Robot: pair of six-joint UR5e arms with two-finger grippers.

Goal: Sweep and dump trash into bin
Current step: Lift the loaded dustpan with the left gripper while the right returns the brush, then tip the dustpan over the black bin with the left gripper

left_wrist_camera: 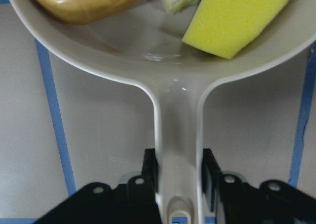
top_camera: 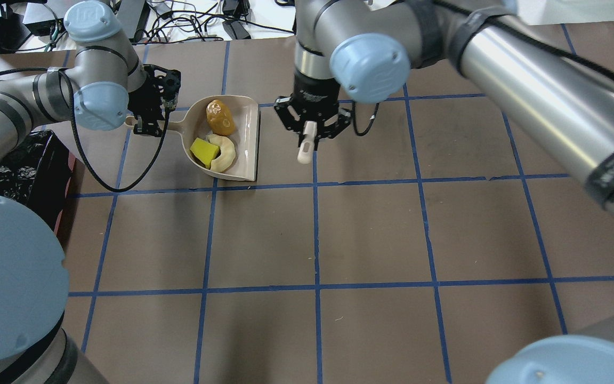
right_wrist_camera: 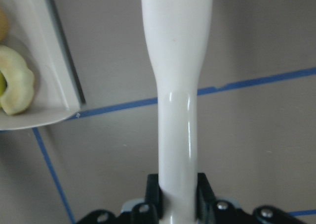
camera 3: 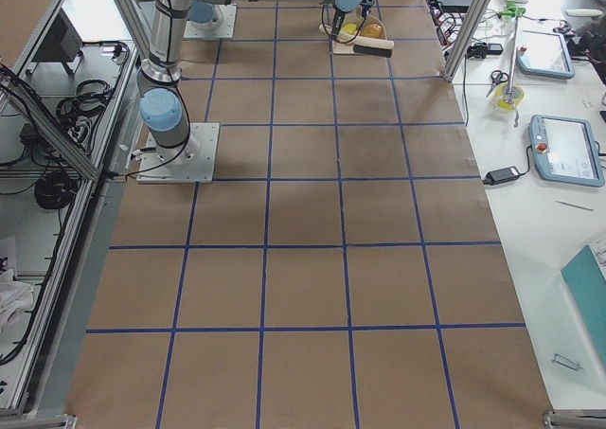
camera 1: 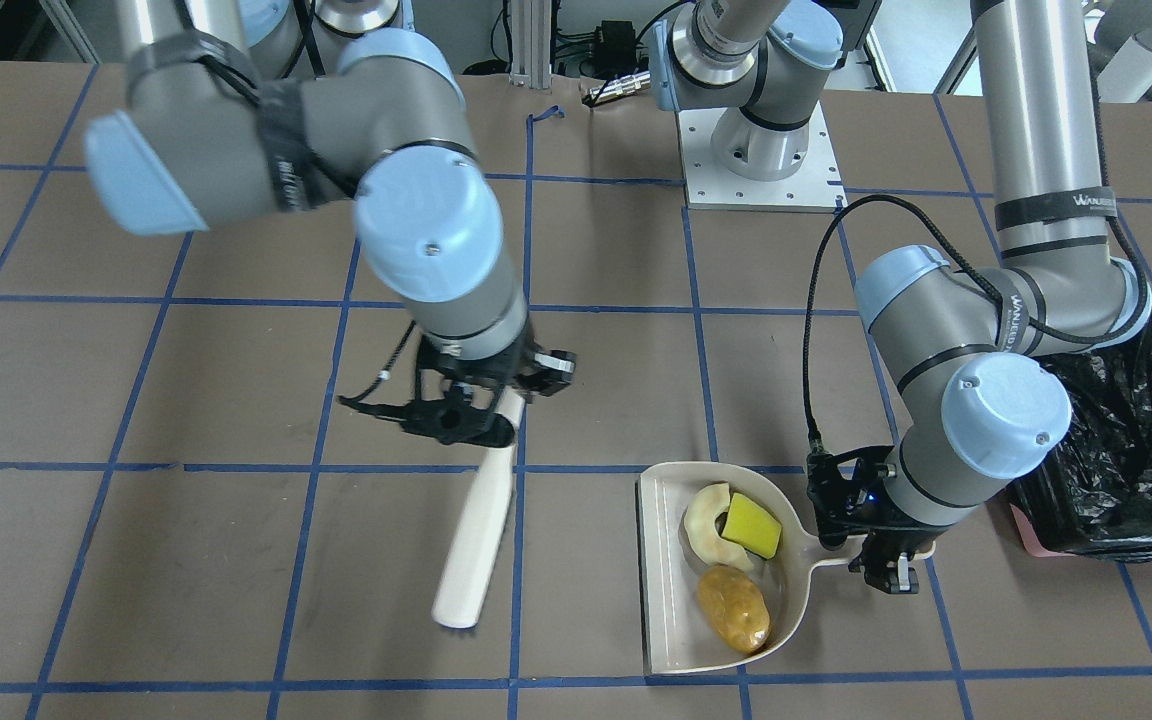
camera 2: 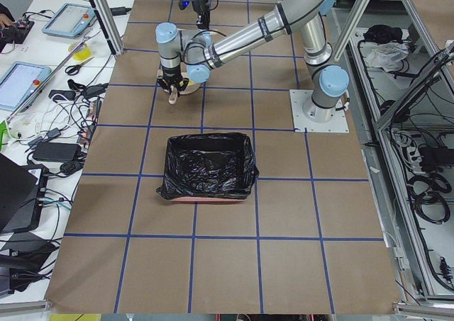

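Note:
The beige dustpan sits level at the table, and it holds all three pieces of trash: the golden-brown lump, the pale crescent and the yellow wedge. My left gripper is shut on the dustpan's handle. My right gripper is shut on the handle of a white brush, which hangs beside the pan's open edge and apart from it. The bin, lined with a black bag, stands just beyond my left arm's elbow.
The table is brown with a grid of blue tape. The right arm's base plate is at the back. The bin is open at the top. Cables and tablets lie on a side bench.

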